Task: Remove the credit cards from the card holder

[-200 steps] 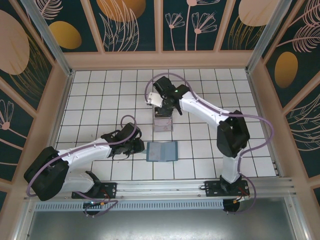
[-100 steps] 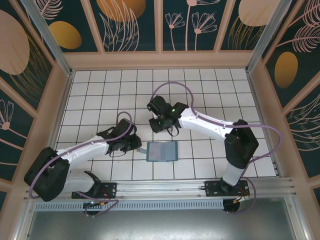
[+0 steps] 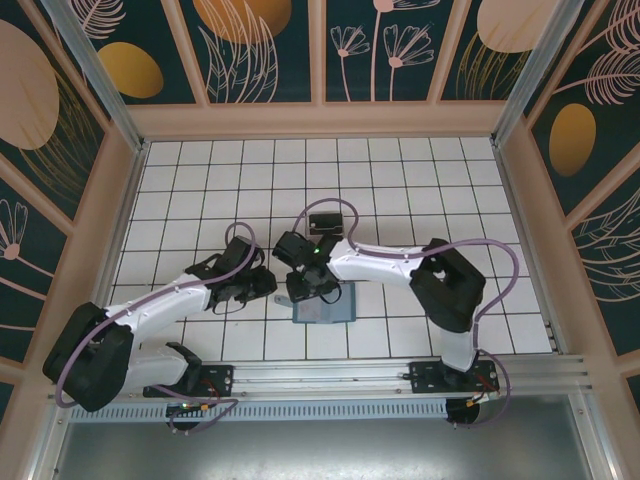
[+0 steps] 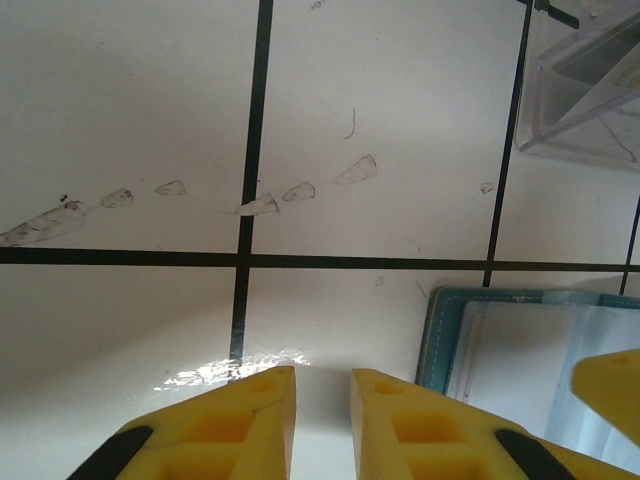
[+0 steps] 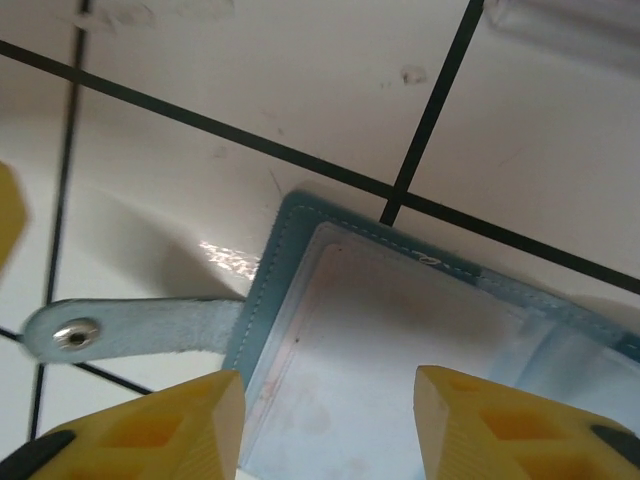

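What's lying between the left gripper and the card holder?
Only bare tile, seen in the left wrist view, separates the left gripper from the card holder.

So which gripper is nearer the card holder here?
Right. The right gripper hangs open directly over one end of the card holder; the left gripper is beside it, over the tiles just off its edge.

No text, label, brand or number can be read anywhere; the card holder [image 5: 400, 330] bears none legible.

Lab test enclosure, white tiled table [image 3: 200, 170], leaf-print panels [image 3: 260, 50], aluminium rails [image 3: 330, 372]
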`<state>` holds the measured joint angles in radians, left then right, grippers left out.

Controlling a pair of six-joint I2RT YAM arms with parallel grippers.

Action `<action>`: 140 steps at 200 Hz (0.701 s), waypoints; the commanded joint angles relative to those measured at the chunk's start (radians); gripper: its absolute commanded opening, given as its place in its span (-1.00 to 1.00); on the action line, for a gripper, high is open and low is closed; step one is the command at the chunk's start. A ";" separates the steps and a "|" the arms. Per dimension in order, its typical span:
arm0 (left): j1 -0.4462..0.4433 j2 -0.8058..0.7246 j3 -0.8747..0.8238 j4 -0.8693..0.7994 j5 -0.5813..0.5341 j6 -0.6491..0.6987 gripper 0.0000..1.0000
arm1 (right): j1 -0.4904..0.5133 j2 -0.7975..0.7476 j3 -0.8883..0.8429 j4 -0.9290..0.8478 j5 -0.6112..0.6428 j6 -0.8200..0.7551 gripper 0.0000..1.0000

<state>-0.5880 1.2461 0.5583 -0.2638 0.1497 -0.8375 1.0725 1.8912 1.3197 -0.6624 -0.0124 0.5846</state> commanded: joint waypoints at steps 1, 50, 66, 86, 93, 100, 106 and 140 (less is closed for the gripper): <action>0.007 -0.020 -0.014 -0.015 0.004 0.019 -0.55 | 0.017 0.030 0.012 -0.047 0.023 0.029 0.08; 0.008 -0.015 -0.006 -0.014 0.009 0.025 -0.56 | 0.025 0.071 -0.009 -0.055 0.045 0.023 0.08; 0.007 -0.017 -0.006 -0.017 0.007 0.024 -0.55 | 0.026 0.081 -0.019 -0.050 0.043 0.021 0.04; 0.008 -0.019 -0.008 -0.019 0.008 0.021 -0.56 | 0.030 0.085 -0.033 -0.042 0.040 0.023 -0.07; 0.008 -0.022 -0.009 -0.020 0.005 0.019 -0.55 | 0.030 0.085 -0.038 -0.040 0.042 0.023 -0.14; 0.008 -0.025 -0.009 -0.021 0.006 0.018 -0.56 | 0.030 0.084 -0.039 -0.036 0.044 0.024 -0.23; 0.008 -0.028 -0.008 -0.023 0.004 0.018 -0.56 | 0.030 0.081 -0.040 -0.034 0.043 0.025 -0.30; 0.008 -0.037 0.027 -0.059 0.009 0.028 -0.55 | 0.031 0.063 -0.036 -0.023 0.060 0.010 -0.67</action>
<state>-0.5869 1.2251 0.5583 -0.2699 0.1497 -0.8303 1.0946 1.9408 1.3113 -0.6712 0.0147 0.5930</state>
